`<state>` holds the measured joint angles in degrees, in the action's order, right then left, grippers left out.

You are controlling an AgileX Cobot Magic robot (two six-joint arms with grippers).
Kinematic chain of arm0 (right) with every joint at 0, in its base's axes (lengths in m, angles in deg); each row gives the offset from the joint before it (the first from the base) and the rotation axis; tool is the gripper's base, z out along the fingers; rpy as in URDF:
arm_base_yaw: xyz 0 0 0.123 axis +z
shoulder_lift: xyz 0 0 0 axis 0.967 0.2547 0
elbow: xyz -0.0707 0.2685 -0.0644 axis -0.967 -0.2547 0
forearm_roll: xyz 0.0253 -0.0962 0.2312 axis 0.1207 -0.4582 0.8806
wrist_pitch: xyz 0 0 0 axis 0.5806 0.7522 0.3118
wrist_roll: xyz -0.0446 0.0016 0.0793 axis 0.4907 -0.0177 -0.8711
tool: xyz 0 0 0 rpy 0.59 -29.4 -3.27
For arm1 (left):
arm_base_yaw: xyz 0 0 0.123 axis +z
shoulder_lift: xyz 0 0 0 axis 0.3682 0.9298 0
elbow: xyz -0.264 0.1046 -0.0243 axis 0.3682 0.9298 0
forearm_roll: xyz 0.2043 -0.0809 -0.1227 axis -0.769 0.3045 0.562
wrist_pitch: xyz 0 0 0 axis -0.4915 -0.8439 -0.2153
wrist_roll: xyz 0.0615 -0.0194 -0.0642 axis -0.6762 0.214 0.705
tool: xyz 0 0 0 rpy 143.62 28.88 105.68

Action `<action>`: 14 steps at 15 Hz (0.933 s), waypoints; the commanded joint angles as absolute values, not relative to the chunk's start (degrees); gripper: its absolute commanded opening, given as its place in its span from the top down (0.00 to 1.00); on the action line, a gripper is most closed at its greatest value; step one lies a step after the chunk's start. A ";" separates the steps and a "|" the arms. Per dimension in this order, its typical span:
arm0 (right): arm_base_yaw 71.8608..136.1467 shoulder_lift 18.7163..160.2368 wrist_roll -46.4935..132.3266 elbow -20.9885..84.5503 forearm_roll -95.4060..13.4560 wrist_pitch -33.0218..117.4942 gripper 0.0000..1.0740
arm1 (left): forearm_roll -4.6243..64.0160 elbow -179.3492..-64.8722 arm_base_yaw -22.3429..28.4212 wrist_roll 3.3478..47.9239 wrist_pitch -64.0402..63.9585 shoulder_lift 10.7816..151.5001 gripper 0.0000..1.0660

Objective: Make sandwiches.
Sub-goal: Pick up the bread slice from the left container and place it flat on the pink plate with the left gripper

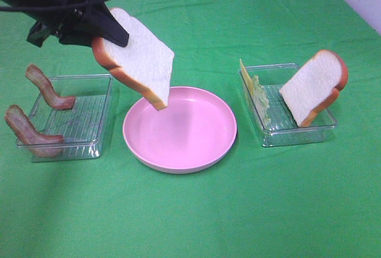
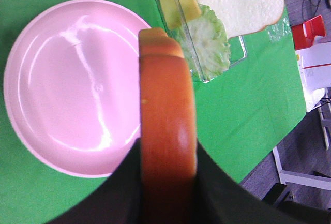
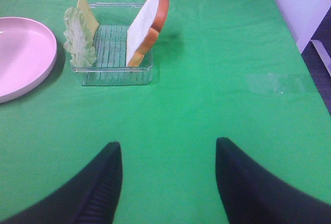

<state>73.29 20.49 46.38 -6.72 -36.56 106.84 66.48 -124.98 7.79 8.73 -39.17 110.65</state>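
left gripper [image 1: 112,31] — clamps bread slice [image 1: 140,56] | slice tilted — above pink plate [image 1: 178,128]

The high camera looks down and forward over the cloth [image 1: 190,222], taking in the left tray [image 1: 83,121], the plate [image 1: 190,133] and the right tray [image 1: 292,133]. The left wrist camera sits tight against a held bread slice [image 2: 168,146], sighting along its crust to the plate and right tray. The right wrist camera hangs well above the cloth, facing that tray and the plate's edge from farther off.
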 commanded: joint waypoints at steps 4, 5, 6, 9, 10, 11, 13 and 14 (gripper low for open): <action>72.95 19.63 46.67 -6.89 -36.39 106.38 0.51 | 82.52 -117.41 8.02 -6.16 -36.77 115.29 1.00; 72.95 19.63 46.67 -6.89 -36.39 106.38 0.51 | 85.44 -117.41 7.97 -8.00 -37.80 117.92 1.00; 72.95 19.63 46.67 -6.89 -36.39 106.38 0.51 | 88.31 -117.47 7.97 -10.35 -38.20 120.50 1.00; 72.95 19.63 46.67 -6.89 -36.39 106.38 0.51 | 96.79 -117.47 7.85 -14.81 -37.51 126.98 1.00; 72.95 19.63 46.67 -6.89 -36.39 106.38 0.51 | 99.60 -117.76 7.85 -16.99 -37.68 128.87 1.00; 72.95 19.63 46.67 -6.89 -36.39 106.38 0.51 | 100.91 -118.27 7.85 -17.39 -38.03 130.53 1.00; 72.95 19.63 46.67 -6.89 -36.39 106.38 0.51 | 102.69 -118.62 7.85 -17.28 -38.26 132.88 1.00; 72.95 19.63 46.67 -6.89 -36.39 106.38 0.51 | 102.86 -118.62 7.85 -17.34 -38.31 133.51 1.00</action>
<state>73.29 20.49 46.38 -6.72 -36.51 106.84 101.54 -118.27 7.91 -16.93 -37.40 133.51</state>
